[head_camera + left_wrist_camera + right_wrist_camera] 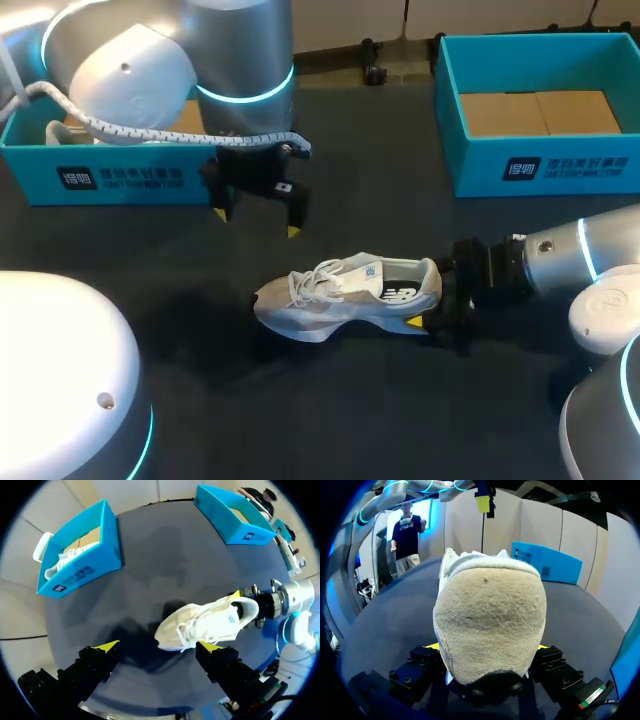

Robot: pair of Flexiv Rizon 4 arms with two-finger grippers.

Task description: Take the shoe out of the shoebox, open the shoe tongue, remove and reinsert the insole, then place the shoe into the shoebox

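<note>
A white and beige sneaker (350, 290) sits upright on the dark table, toe to the left, laces and tongue up. My right gripper (432, 300) is shut on its heel, one yellow tip showing under the sole. In the right wrist view the suede heel (490, 610) fills the space between the fingers of that gripper (489, 647). My left gripper (256, 222) hangs open above the table behind the toe, touching nothing. From the left wrist, the sneaker (210, 622) lies ahead of the wide-open left gripper (157, 646), its toe near the line between the tips.
A blue shoebox (100, 165) at the back left holds another white shoe (55, 565). A second blue shoebox (540, 165) at the back right shows only its brown cardboard floor. The left arm's cable (150, 130) drapes over the left box.
</note>
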